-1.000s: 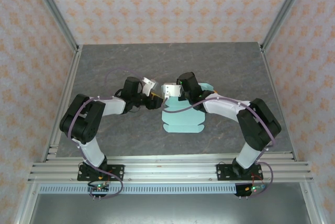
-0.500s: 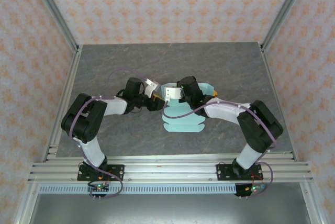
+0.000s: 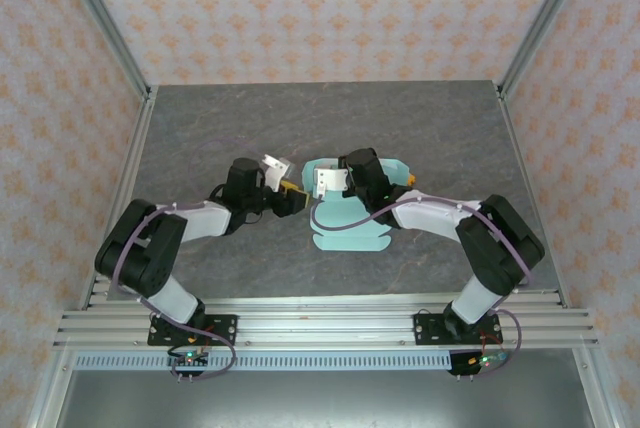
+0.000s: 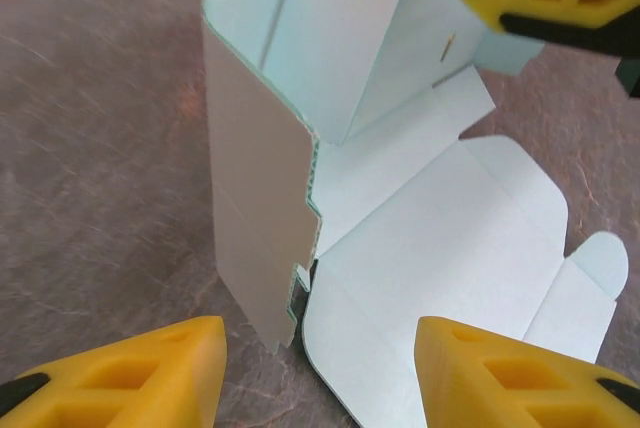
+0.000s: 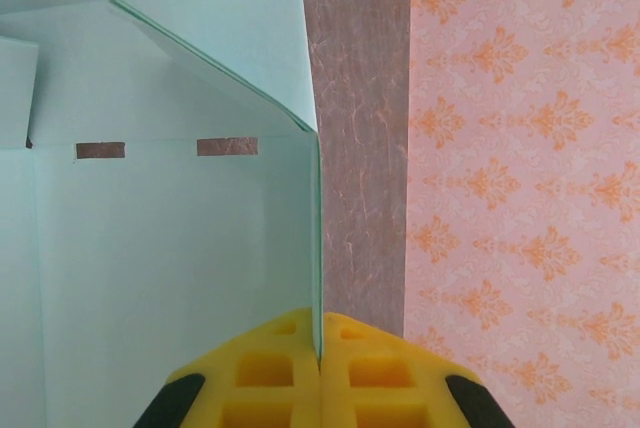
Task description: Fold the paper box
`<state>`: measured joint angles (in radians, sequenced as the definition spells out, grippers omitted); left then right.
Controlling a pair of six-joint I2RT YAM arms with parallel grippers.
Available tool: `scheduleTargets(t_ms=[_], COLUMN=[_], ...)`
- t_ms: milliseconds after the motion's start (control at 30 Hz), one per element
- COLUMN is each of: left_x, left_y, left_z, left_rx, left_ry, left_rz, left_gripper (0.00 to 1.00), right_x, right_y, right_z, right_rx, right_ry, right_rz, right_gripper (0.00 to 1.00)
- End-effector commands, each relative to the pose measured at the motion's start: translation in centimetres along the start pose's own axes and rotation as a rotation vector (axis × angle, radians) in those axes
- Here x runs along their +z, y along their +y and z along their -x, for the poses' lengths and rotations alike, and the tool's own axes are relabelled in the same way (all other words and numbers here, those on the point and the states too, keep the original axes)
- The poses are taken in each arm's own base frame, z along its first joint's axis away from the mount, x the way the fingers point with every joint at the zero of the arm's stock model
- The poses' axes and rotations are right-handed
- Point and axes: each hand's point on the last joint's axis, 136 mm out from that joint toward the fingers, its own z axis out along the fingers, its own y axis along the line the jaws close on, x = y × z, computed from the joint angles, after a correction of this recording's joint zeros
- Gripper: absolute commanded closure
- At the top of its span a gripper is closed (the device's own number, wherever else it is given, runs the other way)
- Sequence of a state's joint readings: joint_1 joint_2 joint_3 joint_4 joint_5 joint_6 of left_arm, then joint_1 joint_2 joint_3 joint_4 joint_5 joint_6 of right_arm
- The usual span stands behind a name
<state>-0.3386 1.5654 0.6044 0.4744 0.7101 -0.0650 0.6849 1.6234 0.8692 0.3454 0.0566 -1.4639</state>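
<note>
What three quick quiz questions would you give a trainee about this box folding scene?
1. True or false: the right gripper is shut on an edge of the paper box.
2. The left gripper is: A open, gripping nothing; B shut on the box; C shut on nothing.
3. Fill in: the box wall nearest the left gripper stands ____ on the table.
Key: 1 true; 2 A; 3 upright.

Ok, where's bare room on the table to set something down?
The far strip of table between the back wall and the paper box is bare, as are both far corners. A narrower strip lies between the box and the near rail. The middle is crowded: left tool open beside the box, right tool pinching its wall.
</note>
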Motion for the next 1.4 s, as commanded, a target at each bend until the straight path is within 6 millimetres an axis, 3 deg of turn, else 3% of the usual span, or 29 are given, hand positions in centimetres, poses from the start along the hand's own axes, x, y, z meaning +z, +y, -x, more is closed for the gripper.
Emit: scheduleTargets(t_ms=[0, 167, 300, 367, 600, 1367], left_x=[-1.8, -4.1, -1.9, -0.4, 3.2, 4.4], left_y=[2.0, 7.6, 8.6, 8.2, 3.6, -1.1], left_z=[2.4, 3.6, 3.5, 3.5, 2.8, 1.5], left_rx=[-0.008, -0.186, -0.207, -0.201, -0.049, 0.094], left_ry=[-0.125, -0.206, -0.087, -0.05, 0.067, 0.137], left_rz=[0.136, 0.349, 0.333, 0.268, 0.045, -0.226], left_gripper=[0.47, 0.51, 0.52, 0.52, 0.51, 0.51], right_x=[-1.0, -0.9, -0.7, -0.6, 0.0, -0.3], right_y=[-1.6, -1.5, -1.4, -1.4, -1.1, -0.3], right_z=[0.4, 0.3, 0.4, 0.4, 0.1, 0.3], right_rx=[0.006, 0.005, 0.005, 0.002, -0.046, 0.013], right_ry=[-0.007, -0.002, -0.003, 0.002, 0.025, -0.021], right_rz=[-0.043, -0.035, -0.032, -0.027, -0.035, -0.018], right_gripper=[1.0, 1.0, 1.0, 1.0, 1.0, 1.0])
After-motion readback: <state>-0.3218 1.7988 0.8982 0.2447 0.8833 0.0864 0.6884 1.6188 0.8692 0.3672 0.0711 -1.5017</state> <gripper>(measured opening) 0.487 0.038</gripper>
